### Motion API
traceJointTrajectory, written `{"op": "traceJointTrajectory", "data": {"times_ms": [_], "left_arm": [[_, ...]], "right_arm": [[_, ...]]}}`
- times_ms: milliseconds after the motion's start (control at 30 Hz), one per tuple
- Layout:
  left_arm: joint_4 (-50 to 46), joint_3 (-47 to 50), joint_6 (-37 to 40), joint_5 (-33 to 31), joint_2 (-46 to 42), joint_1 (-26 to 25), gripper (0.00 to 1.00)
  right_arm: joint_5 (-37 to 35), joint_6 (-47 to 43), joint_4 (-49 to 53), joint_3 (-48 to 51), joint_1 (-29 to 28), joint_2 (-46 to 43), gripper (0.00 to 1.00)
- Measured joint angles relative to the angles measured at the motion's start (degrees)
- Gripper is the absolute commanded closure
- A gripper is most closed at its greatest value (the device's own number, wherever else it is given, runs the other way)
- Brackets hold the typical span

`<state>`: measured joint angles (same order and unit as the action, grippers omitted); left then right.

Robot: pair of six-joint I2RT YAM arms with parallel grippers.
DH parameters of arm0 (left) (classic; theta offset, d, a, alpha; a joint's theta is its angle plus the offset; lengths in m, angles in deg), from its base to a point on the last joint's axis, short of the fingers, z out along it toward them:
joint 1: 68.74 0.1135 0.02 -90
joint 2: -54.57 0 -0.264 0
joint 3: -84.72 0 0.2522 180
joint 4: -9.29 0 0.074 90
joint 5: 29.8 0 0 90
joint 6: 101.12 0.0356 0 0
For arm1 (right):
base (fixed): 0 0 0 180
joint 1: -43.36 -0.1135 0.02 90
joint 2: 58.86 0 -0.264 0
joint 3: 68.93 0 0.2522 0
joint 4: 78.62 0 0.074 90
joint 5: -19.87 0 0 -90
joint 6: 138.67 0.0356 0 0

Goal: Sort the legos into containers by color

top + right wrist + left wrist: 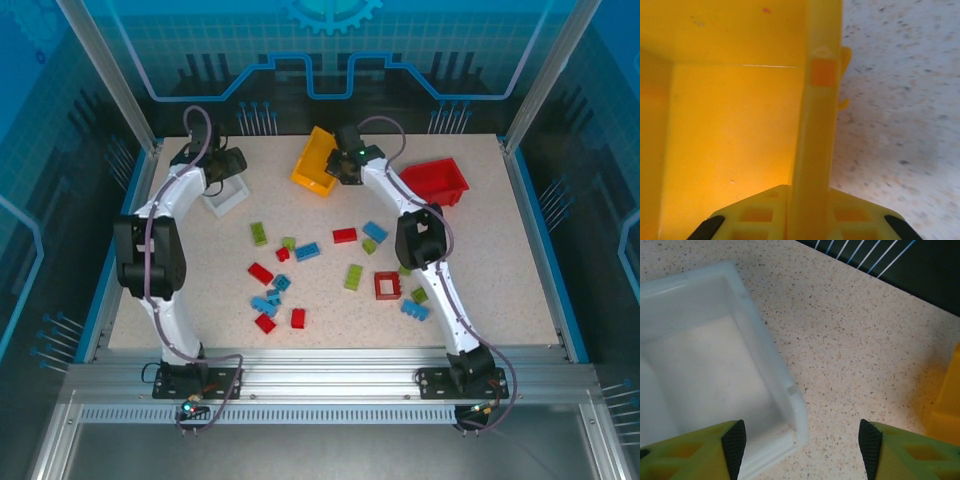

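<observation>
As wrist views show, the right end effector (802,229) clamps the yellow bin's wall (816,125); the left (802,447) gapes.

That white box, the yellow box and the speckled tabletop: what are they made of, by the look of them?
The white bin looks like moulded plastic: milky, slightly see-through, with smooth rounded edges. The yellow bin seems plastic too: thin, even walls with a soft sheen. The tabletop is matte beige with dark flecks, perhaps stone-look laminate or composite; the look leaves that open.
</observation>
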<state>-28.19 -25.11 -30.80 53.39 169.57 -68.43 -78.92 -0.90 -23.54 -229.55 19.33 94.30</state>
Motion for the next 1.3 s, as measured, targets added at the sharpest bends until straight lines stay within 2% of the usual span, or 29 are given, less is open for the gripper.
{"op": "traceJointTrajectory", "data": {"times_ms": [100,233,333,433,600,800,967,1133,1300], "left_arm": [[-2.8,-5.7,0.8,-0.9,5.3,0.0,0.32],[-6.3,-11.5,1.7,-2.0,11.3,0.0,0.33],[-9.0,-15.7,2.1,-2.9,15.3,0.0,0.37],[-10.4,-18.5,2.9,-3.0,17.9,0.1,0.52],[-11.3,-19.3,3.7,-2.3,18.9,0.1,0.84],[-9.2,-15.4,4.9,0.2,16.6,-0.5,1.00],[-6.3,-6.4,2.4,3.5,10.6,-2.4,1.00],[-3.7,0.9,-1.8,5.5,5.3,-7.6,1.00],[-1.4,3.2,-5.6,6.6,4.0,-13.6,1.00]], "right_arm": [[-2.8,-2.8,2.5,3.1,-0.1,-3.5,0.93],[-5.2,-6.4,2.8,12.0,-0.1,-10.1,0.93],[-6.2,-9.0,2.8,17.0,-0.1,-14.0,0.95],[-6.4,-11.3,2.6,19.4,-0.1,-15.8,0.95],[-6.4,-14.5,1.6,22.9,-0.1,-17.6,0.97],[-6.9,-17.5,0.7,27.4,0.1,-19.5,0.98],[-7.3,-19.4,-0.2,31.5,0.9,-22.3,0.98],[-6.8,-21.4,-1.4,33.7,2.2,-23.7,0.98],[-4.4,-22.6,-2.4,33.7,2.6,-23.6,0.98]]}}
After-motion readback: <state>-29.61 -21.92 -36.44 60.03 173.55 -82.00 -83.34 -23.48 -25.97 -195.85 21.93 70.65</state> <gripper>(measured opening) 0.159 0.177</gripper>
